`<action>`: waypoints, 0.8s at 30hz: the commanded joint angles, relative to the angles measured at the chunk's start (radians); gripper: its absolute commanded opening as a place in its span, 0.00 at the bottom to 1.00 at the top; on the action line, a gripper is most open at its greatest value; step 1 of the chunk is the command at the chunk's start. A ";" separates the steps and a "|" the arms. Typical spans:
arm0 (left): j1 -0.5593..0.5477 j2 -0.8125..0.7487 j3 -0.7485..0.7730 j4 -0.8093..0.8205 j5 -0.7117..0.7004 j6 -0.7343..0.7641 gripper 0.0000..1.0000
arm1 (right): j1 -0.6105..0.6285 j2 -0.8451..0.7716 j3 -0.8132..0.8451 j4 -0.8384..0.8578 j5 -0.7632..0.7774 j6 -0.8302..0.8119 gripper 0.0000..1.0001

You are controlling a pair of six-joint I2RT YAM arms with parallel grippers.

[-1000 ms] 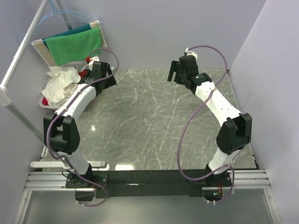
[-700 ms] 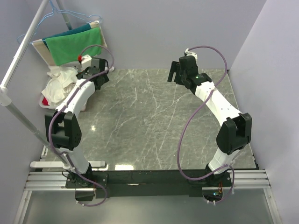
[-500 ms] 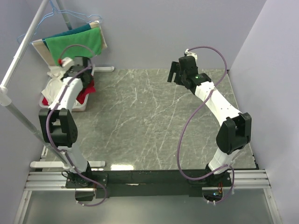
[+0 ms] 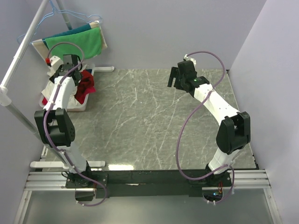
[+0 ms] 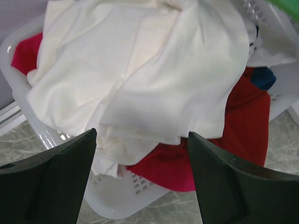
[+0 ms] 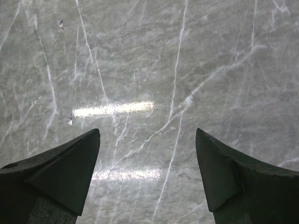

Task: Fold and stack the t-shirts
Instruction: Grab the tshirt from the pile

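Because the white t-shirts (image 5: 140, 79) lie crumpled atop a red garment (image 5: 233, 140) in the white basket (image 5: 117, 207), they look soft, light and floppy; best pinched at a raised fold. Left gripper (image 5: 141, 137) hangs spread wide above the heap, holding nothing; right gripper (image 6: 147, 135) likewise agape over the marble table (image 6: 154, 56).

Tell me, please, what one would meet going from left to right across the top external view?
White slanted pole → laundry basket heaped with clothes → right gripper, jaws open → right arm's black elbow.
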 commanded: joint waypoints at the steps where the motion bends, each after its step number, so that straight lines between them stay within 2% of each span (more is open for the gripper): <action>1: 0.029 0.046 0.121 -0.002 -0.011 0.013 0.84 | -0.001 -0.043 -0.001 0.014 0.014 0.004 0.89; 9: 0.043 0.123 0.201 -0.013 0.036 0.024 0.82 | -0.001 -0.040 0.017 -0.006 0.042 -0.005 0.89; 18: 0.048 0.150 0.152 -0.004 0.097 0.002 0.65 | -0.002 -0.031 0.033 -0.021 0.065 -0.004 0.89; 19: 0.048 0.152 0.146 -0.004 0.099 0.002 0.55 | -0.001 -0.031 0.034 -0.025 0.065 -0.005 0.89; 21: 0.049 0.157 0.155 -0.017 0.098 0.006 0.42 | -0.001 -0.028 0.034 -0.025 0.066 -0.004 0.89; 22: 0.049 0.161 0.172 -0.024 0.096 0.006 0.29 | -0.002 -0.026 0.034 -0.026 0.068 -0.002 0.89; 24: 0.049 0.163 0.190 -0.039 0.096 0.010 0.15 | -0.001 -0.025 0.036 -0.026 0.065 -0.001 0.89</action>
